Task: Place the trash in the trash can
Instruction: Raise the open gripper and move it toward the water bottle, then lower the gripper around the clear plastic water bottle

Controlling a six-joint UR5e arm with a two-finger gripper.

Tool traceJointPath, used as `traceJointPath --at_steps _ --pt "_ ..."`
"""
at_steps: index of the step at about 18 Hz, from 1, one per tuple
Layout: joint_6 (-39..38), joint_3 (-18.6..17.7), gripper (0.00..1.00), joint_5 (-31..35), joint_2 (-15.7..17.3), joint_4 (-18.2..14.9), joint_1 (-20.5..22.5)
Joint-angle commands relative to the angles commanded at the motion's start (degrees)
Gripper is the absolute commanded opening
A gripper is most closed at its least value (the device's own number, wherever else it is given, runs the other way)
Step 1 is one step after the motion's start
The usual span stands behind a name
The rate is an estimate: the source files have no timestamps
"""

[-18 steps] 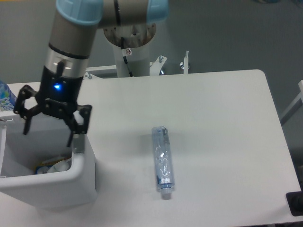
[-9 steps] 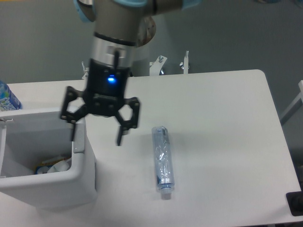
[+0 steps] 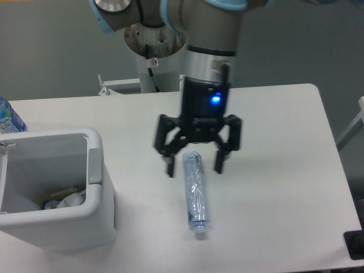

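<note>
A long, flattened clear plastic bottle (image 3: pixel 195 193) with a bluish tint lies on the white table, its cap toward the front edge. My gripper (image 3: pixel 194 168) hangs open right over the bottle's far end, one finger on each side, holding nothing. The white trash can (image 3: pixel 96 196) stands at the front left. A crumpled white wrapper (image 3: pixel 65 199) lies inside it at the bottom.
An upright blue-labelled bottle (image 3: pixel 8 118) peeks in at the left edge behind the bin. The robot's base column (image 3: pixel 154 57) rises behind the table's far edge. A dark object (image 3: pixel 355 244) sits at the front right corner.
The arm has swung right from above the trash can to above the flattened bottle. The gripper stayed open throughout. The bottle has not moved.
</note>
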Motion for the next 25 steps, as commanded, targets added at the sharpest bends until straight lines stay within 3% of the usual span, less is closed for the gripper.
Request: traceJointPath --at_steps 5,8,13,22,25 --pt "0.0 -1.05 1.0 1.75 -2.29 5.89 0.7" --pt "0.09 -2.19 1.0 3.6 -2.55 5.98 1.06" --pt "1.05 -2.29 1.0 7.46 -6.24 5.98 0.97" --pt "19.57 -3.78 1.0 8.61 -12.39 5.72 -0.69" --pt "21.53 -5.26 1.0 8.61 -14.07 5.98 -2.19"
